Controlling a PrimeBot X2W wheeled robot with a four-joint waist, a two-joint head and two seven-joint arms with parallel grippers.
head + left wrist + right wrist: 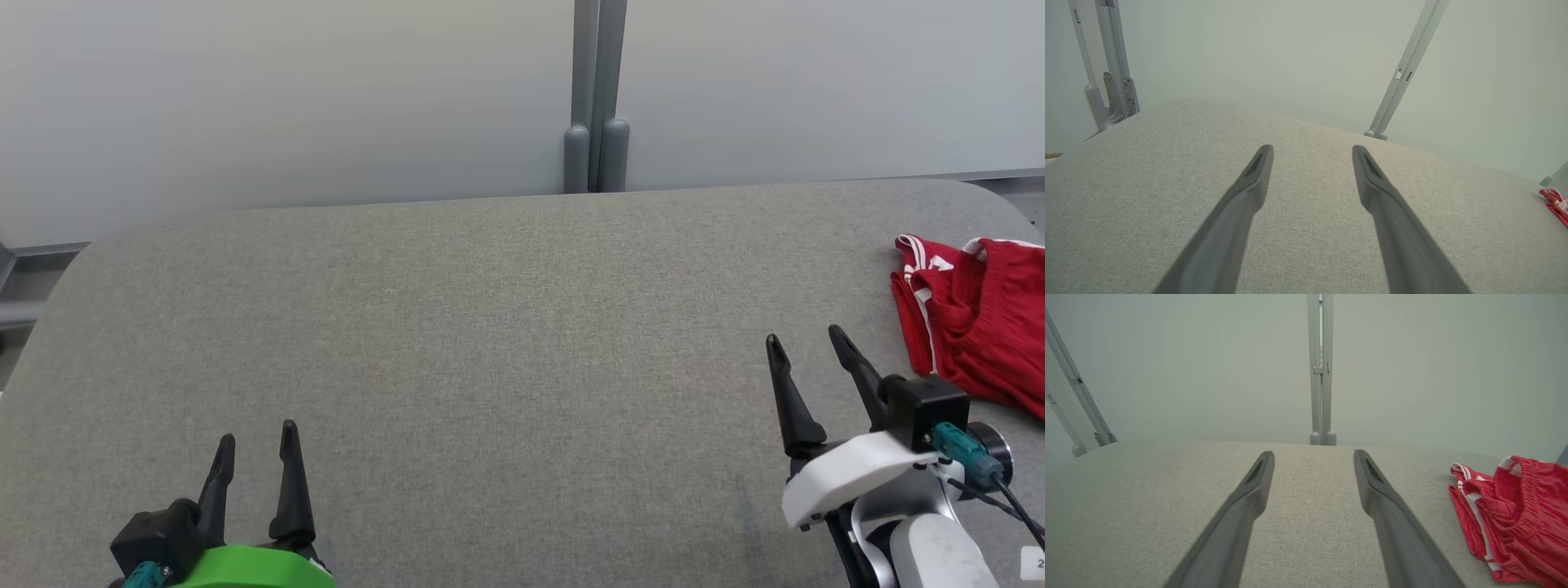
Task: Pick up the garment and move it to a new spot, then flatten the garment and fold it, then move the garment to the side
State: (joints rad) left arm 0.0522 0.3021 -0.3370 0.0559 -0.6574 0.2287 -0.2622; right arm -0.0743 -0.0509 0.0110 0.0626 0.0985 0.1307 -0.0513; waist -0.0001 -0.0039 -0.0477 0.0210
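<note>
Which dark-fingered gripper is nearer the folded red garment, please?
The white-mounted right gripper, just beside the red garment; the green-mounted left gripper sits far off.

Left gripper [257,437] and right gripper [808,339] both hover with fingers spread, holding nothing.

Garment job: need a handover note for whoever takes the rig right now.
Left gripper: open, empty, over the near left of the grey padded table.
Right gripper: open, empty, just left of the garment, not touching it.
Garment: red shorts with white trim, loosely folded at the table's right side, partly cut off by the head view's edge.
Done: it lies folded and moved to the side.
Left: nothing more to do with the garment.
</note>
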